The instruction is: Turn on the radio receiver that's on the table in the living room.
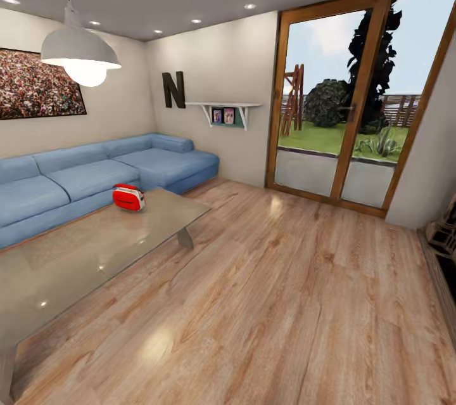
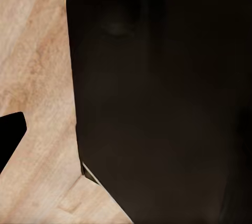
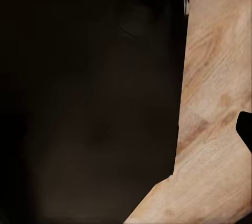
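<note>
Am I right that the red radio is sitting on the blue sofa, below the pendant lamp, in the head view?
Not quite: the head view shows the radio receiver standing on the table, near its far end, in front of the blue sofa. The pendant lamp does hang above that area.

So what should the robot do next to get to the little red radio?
Probably roll forward and turn left toward the table. The radio receiver sits at its far end, near the blue sofa, well out of reach, and both wrist cameras see mostly a large dark shape, with some wood floor beside it.
</note>
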{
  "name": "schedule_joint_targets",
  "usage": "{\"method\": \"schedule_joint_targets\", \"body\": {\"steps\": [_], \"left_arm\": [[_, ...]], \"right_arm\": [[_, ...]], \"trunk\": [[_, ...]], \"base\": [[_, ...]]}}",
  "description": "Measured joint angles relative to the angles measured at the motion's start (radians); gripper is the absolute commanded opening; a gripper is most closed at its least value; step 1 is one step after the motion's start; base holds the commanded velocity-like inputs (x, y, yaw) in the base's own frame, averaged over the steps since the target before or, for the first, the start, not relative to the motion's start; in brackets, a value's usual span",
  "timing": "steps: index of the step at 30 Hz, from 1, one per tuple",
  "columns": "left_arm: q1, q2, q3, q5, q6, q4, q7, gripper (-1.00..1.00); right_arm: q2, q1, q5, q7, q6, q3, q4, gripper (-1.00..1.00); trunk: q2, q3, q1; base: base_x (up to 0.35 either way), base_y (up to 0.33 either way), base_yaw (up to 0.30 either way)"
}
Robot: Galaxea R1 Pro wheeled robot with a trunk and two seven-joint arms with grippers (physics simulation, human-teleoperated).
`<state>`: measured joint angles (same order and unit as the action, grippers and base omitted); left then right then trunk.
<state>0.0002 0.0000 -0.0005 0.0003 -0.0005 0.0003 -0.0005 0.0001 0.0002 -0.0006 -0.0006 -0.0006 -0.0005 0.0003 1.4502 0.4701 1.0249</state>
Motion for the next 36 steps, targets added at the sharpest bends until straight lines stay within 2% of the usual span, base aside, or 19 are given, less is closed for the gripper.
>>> {"method": "schedule_joint_targets", "body": {"steps": [3,10,15,20,26,27,28,29,30,31,32,33,36], "left_arm": [[0.017,-0.017,-0.009,0.003,-0.006,0.017,-0.006,1.00],[0.058,-0.056,-0.008,0.003,-0.024,0.045,-0.005,1.00],[0.086,-0.084,-0.007,0.004,-0.021,0.017,-0.005,1.00],[0.114,-0.112,-0.007,0.004,0.003,-0.011,0.007,1.00],[0.148,-0.108,-0.006,0.003,0.037,-0.044,0.041,1.00],[0.156,-0.109,-0.005,0.003,0.232,-0.147,0.079,1.00],[0.156,-0.108,-0.006,0.002,0.288,-0.284,0.084,1.00],[0.154,-0.108,-0.006,0.002,0.312,-0.475,0.085,1.00],[0.152,-0.108,-0.006,0.000,0.352,-0.708,0.086,1.00],[0.150,-0.108,-0.006,-0.001,0.383,-0.968,0.086,1.00],[0.148,-0.108,-0.006,-0.002,0.399,-1.238,0.086,1.00],[0.146,-0.108,-0.006,-0.003,0.430,-1.377,0.086,1.00],[0.118,-0.108,-0.006,-0.004,0.522,-1.487,0.088,1.00]], "right_arm": [[0.017,0.017,-0.006,-0.007,0.005,-0.011,0.017,1.00],[0.056,0.057,0.002,-0.006,0.010,0.002,0.023,1.00],[0.056,0.085,0.003,-0.006,0.002,0.000,-0.005,1.00],[0.043,0.106,0.006,-0.006,-0.008,-0.001,-0.033,1.00],[0.012,0.089,0.031,-0.002,0.009,-0.001,-0.067,1.00],[-0.014,0.080,0.033,-0.002,0.035,-0.002,-0.129,1.00],[-0.030,0.045,0.035,0.000,0.136,-0.003,-0.263,1.00],[-0.039,0.012,0.034,0.002,0.206,-0.002,-0.472,1.00],[-0.053,-0.040,0.032,0.005,0.304,-0.002,-0.713,1.00],[-0.062,-0.081,0.030,0.006,0.359,-0.002,-0.961,1.00],[-0.065,-0.096,0.029,0.006,0.380,-0.002,-1.025,1.00],[-0.069,-0.127,0.028,0.007,0.408,-0.003,-1.033,1.00],[-0.075,-0.203,0.028,0.007,0.448,-0.003,-1.068,1.00]], "trunk": [[0.000,0.000,0.000],[0.000,0.000,0.000],[0.000,0.000,0.000],[0.000,0.000,0.000],[0.000,0.000,0.000],[0.000,0.000,0.000],[0.000,0.000,0.000],[0.000,0.000,0.000],[0.000,0.000,0.000],[0.000,0.000,0.000],[0.000,0.000,0.000],[0.000,0.000,0.000],[0.000,0.000,0.000]], "base": [[0.000,0.000,0.000],[0.000,0.000,0.000],[0.000,0.000,0.000],[0.000,0.000,0.000],[0.000,0.000,0.000],[0.000,0.000,0.000],[0.000,0.000,0.000],[0.000,0.000,0.000],[0.000,0.000,0.000],[0.000,0.000,0.000],[0.000,0.000,0.000],[0.006,0.000,0.000],[0.138,-0.085,0.000]]}}
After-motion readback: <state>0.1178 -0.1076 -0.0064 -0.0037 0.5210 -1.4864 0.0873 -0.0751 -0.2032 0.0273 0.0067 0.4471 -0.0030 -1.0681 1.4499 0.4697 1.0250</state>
